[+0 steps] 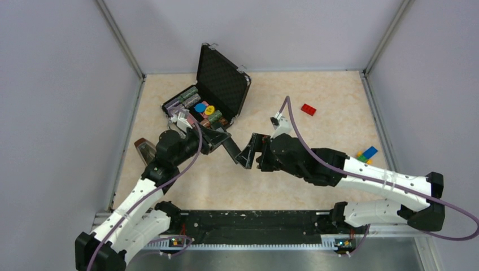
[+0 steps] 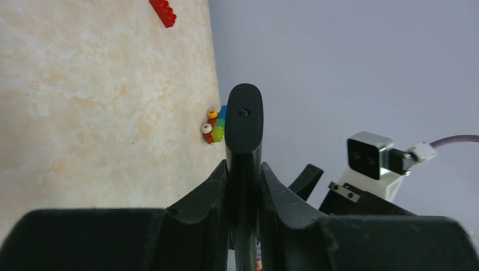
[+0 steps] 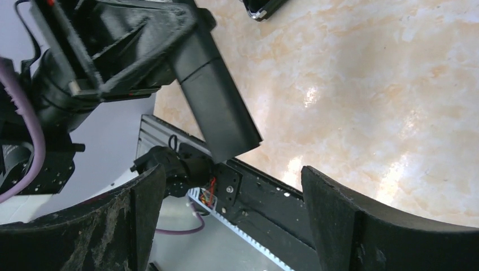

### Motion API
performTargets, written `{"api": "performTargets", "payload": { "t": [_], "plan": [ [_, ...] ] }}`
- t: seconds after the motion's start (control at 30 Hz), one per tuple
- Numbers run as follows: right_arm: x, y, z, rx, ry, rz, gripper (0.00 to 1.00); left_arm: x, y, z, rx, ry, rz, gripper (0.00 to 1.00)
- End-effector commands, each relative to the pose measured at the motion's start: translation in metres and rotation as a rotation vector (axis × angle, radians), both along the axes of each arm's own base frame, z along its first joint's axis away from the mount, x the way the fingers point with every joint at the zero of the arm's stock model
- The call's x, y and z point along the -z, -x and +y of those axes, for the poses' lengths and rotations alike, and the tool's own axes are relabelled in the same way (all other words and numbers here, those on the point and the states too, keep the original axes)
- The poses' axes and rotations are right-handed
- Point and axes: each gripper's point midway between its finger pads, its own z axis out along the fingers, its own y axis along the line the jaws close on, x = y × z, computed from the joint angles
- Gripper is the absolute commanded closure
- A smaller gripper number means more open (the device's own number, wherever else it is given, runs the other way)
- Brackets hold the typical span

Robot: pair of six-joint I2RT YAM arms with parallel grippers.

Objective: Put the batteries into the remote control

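The remote control (image 1: 230, 149), a slim black bar, is clamped between the fingers of my left gripper (image 1: 212, 138) and held above the table, its free end pointing right. In the left wrist view the remote (image 2: 244, 121) stands end-on between the shut fingers of my left gripper (image 2: 244, 183). My right gripper (image 1: 250, 153) is open and empty, just right of the remote's free end. In the right wrist view that end (image 3: 223, 116) hangs just beyond my right gripper (image 3: 231, 172), with both fingers apart from it. No batteries are visible in any view.
An open black foam-lined case (image 1: 223, 79) with chip stacks and coloured pieces stands at the back left. A red brick (image 1: 308, 109) lies at the back right, and coloured bricks (image 1: 367, 153) by the right wall. A small dark piece (image 1: 146, 149) lies by the left wall.
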Motion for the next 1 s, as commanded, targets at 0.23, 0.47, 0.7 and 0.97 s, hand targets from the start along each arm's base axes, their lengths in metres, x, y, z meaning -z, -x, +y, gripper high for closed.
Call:
{"api": "performTargets", "payload": {
  "t": [0.23, 0.47, 0.7, 0.97],
  "plan": [
    [-0.062, -0.025, 0.032, 0.065, -0.286, -0.110, 0.16, -0.088, 0.017, 0.001, 0.037, 0.305, -0.062, 1.00],
    [-0.065, -0.028, 0.032, 0.095, -0.366, -0.109, 0.26, -0.106, 0.021, 0.008, 0.022, 0.413, -0.032, 1.00],
    [-0.062, -0.023, 0.032, 0.087, -0.411, -0.083, 0.45, -0.112, 0.022, 0.007, 0.037, 0.443, -0.027, 1.00],
    [-0.057, -0.020, 0.029, 0.098, -0.444, -0.044, 0.56, -0.116, 0.024, 0.010, 0.039, 0.517, 0.002, 1.00]
  ]
}}
